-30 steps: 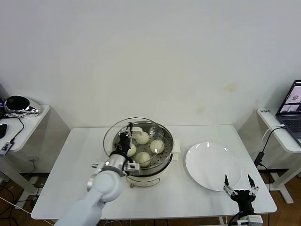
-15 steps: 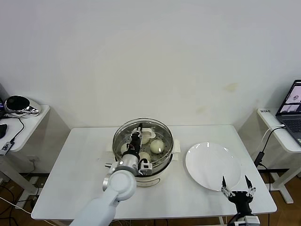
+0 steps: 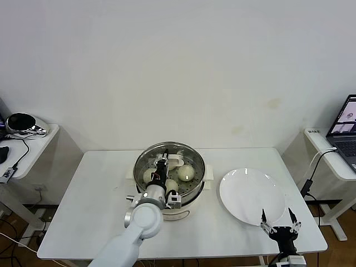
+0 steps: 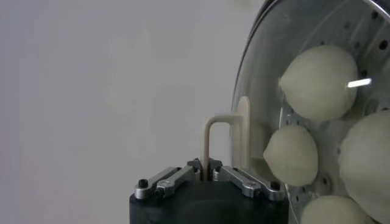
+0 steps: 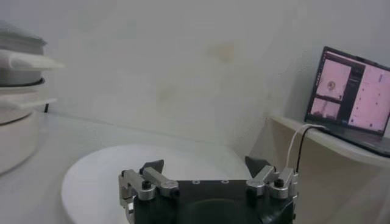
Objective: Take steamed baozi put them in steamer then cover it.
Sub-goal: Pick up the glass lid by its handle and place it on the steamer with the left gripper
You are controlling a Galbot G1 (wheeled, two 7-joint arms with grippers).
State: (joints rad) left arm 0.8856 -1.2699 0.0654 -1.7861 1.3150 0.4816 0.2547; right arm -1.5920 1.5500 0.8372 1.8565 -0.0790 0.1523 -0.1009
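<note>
A white counter (image 3: 83, 211) fills the lower half of the head view, with a stainless-steel steamer (image 3: 170, 181) on a cream-white base standing at its centre. The clear glass cover (image 3: 167, 162) sits over the steamer, and off-white steamed baozi (image 3: 186, 172) show through the glass on the perforated tray. The left claw (image 3: 161, 168) reaches in from the lower left of the frame and is clamped on the cover's cream-white bar handle (image 4: 226, 141); the left wrist view shows its fingers (image 4: 167, 180) pressed together around the handle's thin post, with four baozi visible behind the glass on the right side of that frame. An empty white plate (image 3: 251, 196) lies on the counter to the right of the steamer, with only a small gap between them. The right claw (image 3: 281, 225) hangs at the lower right edge of the frame, just beside the plate's near rim, its fingers spread apart and holding nothing. A laptop (image 3: 345, 132) stands on a side table at the far right.
</note>
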